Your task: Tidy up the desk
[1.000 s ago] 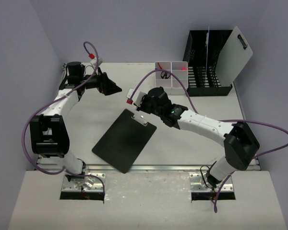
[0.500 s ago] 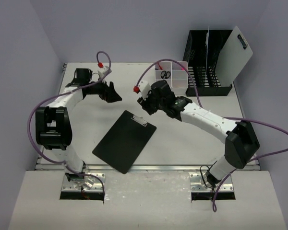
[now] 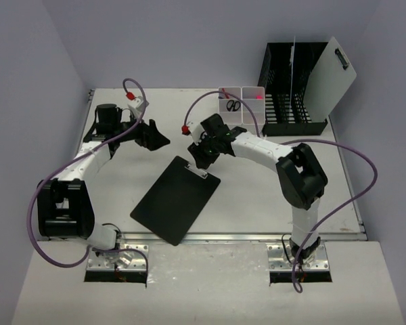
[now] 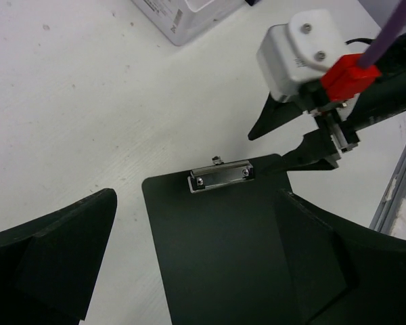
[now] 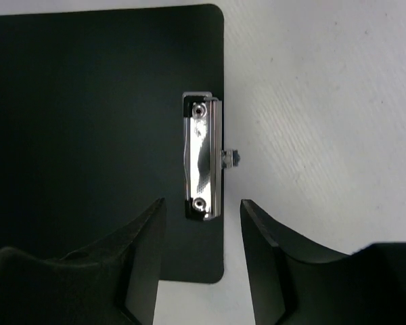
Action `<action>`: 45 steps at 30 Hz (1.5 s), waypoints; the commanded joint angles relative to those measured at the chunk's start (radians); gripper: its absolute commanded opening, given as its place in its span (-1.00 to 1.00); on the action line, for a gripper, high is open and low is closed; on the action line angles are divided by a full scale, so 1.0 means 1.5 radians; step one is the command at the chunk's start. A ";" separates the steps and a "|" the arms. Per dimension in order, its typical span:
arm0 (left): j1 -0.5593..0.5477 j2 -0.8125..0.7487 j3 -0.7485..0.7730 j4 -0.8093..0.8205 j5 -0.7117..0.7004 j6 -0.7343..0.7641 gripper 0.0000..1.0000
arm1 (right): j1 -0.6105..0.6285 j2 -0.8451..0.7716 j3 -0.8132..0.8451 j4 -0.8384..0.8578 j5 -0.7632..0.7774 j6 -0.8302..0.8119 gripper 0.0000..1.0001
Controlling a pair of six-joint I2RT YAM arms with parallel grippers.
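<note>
The right arm's elbow has swung in toward the black clipboard (image 3: 174, 200) since a second ago. The right gripper (image 3: 201, 157) is back over the board's clip end after a short drift toward the far side. The clipboard itself has not shifted.

The clipboard lies flat on the desk (image 3: 271, 203), turned at an angle, with its metal clip (image 3: 197, 167) at the far corner. In the right wrist view the right gripper (image 5: 201, 211) hangs above that clip (image 5: 201, 162). Its fingers (image 5: 145, 257) are spread to either side of the clip's near end, released and grasping nothing.

The left gripper (image 3: 159, 139) sits beyond the clipboard's far left edge and points toward it. In its wrist view the left gripper (image 4: 196, 196) is spread wide and empty, framing the clip (image 4: 220, 177) and the other gripper's tips past it.

Further back from the clipboard stand the white compartment bins (image 3: 242, 115), with black scissors (image 3: 233, 105) in one cell. To their right is the black mesh file rack (image 3: 284, 81), and a white clipboard (image 3: 331, 78) leans on its right side.
</note>
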 commanded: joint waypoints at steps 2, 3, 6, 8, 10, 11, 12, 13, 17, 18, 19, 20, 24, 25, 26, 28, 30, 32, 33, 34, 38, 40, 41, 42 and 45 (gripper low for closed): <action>0.017 -0.032 0.007 0.030 -0.015 -0.021 1.00 | 0.014 0.062 0.088 -0.043 0.006 0.024 -0.01; 0.018 -0.033 0.007 0.028 -0.017 -0.022 1.00 | 0.017 0.070 0.092 -0.044 0.025 0.021 0.01; 0.024 -0.034 0.007 0.030 -0.023 -0.023 1.00 | 0.024 0.103 0.114 -0.063 0.042 0.019 0.12; 0.027 -0.033 0.004 0.031 -0.024 -0.026 1.00 | 0.030 0.117 0.129 -0.074 0.057 0.012 0.19; 0.028 -0.032 0.002 0.035 -0.025 -0.029 1.00 | 0.036 0.137 0.143 -0.083 0.071 0.009 0.21; 0.029 -0.032 0.002 0.036 -0.026 -0.028 1.00 | 0.037 0.142 0.146 -0.085 0.075 0.008 0.21; 0.030 -0.032 0.001 0.036 -0.028 -0.028 1.00 | 0.042 0.151 0.148 -0.086 0.077 0.008 0.22; 0.032 -0.032 0.000 0.036 -0.030 -0.027 1.00 | 0.044 0.156 0.155 -0.089 0.082 0.007 0.22; 0.038 -0.031 -0.002 0.034 -0.033 -0.023 1.00 | 0.050 0.178 0.162 -0.085 0.114 0.000 0.22; 0.040 -0.031 -0.004 0.033 -0.035 -0.021 1.00 | 0.052 0.188 0.166 -0.084 0.120 -0.006 0.20; 0.040 -0.031 -0.004 0.032 -0.036 -0.019 1.00 | 0.052 0.192 0.167 -0.083 0.123 -0.009 0.18; 0.041 -0.031 -0.005 0.028 -0.036 -0.016 1.00 | 0.053 0.197 0.168 -0.082 0.127 -0.011 0.11; 0.048 -0.030 -0.009 0.024 -0.039 -0.003 1.00 | 0.057 0.213 0.169 -0.080 0.133 -0.033 -0.37; 0.049 -0.031 -0.011 0.025 -0.041 -0.002 1.00 | 0.058 0.216 0.168 -0.085 0.133 -0.037 -0.51; 0.051 -0.029 -0.012 0.028 -0.042 -0.002 1.00 | 0.058 0.213 0.166 -0.088 0.131 -0.039 -0.66; 0.059 -0.024 -0.013 0.029 -0.038 -0.007 1.00 | 0.059 0.194 0.150 -0.090 0.134 -0.044 -0.97; 0.067 -0.013 -0.011 0.030 -0.027 -0.015 1.00 | 0.059 0.169 0.134 -0.084 0.140 -0.052 -0.97; 0.073 0.001 -0.006 0.031 -0.010 -0.024 1.00 | 0.059 0.125 0.115 -0.083 0.145 -0.066 -0.97; 0.074 0.008 -0.004 0.030 -0.004 -0.024 1.00 | 0.059 0.109 0.113 -0.082 0.145 -0.074 -0.97; 0.073 0.011 -0.003 0.031 0.003 -0.026 1.00 | 0.059 0.093 0.109 -0.079 0.145 -0.093 -0.97; 0.073 0.047 0.014 0.043 0.042 -0.054 1.00 | 0.059 0.018 0.121 -0.062 0.170 -0.150 -0.98; 0.074 0.065 0.026 0.045 0.056 -0.069 1.00 | 0.059 0.002 0.126 -0.051 0.185 -0.192 -0.98; 0.074 0.079 0.038 0.048 0.069 -0.085 1.00 | 0.059 -0.006 0.127 -0.036 0.187 -0.203 -0.97; 0.074 0.084 0.042 0.054 0.075 -0.095 1.00 | 0.059 -0.019 0.131 -0.031 0.190 -0.227 -0.97; 0.073 0.102 0.063 0.080 0.092 -0.152 1.00 | 0.060 -0.032 0.140 -0.008 0.207 -0.265 -0.97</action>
